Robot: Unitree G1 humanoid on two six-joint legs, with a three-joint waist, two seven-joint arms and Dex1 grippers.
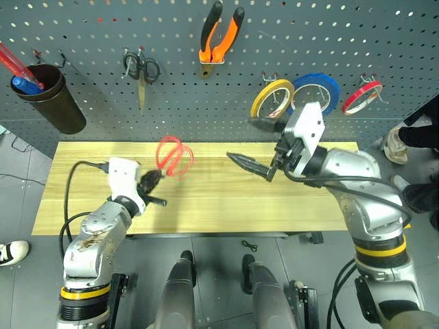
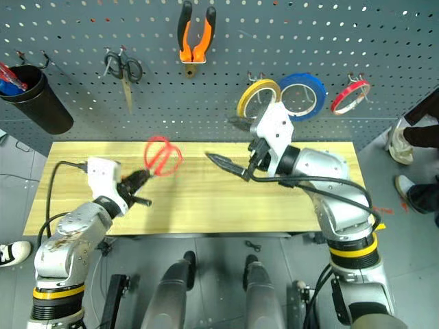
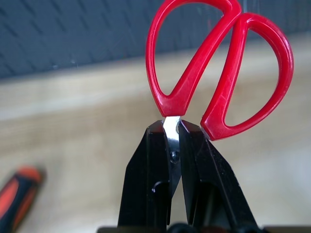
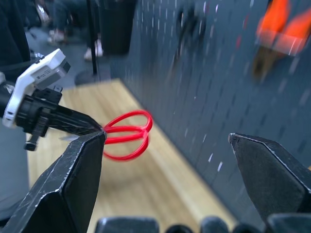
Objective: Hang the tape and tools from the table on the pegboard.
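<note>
The left gripper (image 3: 173,141) has its fingers (image 3: 148,179) pressed on the blades of the red scissors (image 3: 218,68), handles sticking out beyond the fingertips above the table (image 1: 206,205). The right gripper (image 1: 255,147) is spread wide, holding nothing. No readable writing.

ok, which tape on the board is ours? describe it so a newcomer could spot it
Look at the blue-grey pegboard behind the wooden table. On its right side three tape rolls hang in a row on hooks. Ours is the yellow tape, leftmost of the three, beside the bigger blue roll and away from the thin red roll.
</note>
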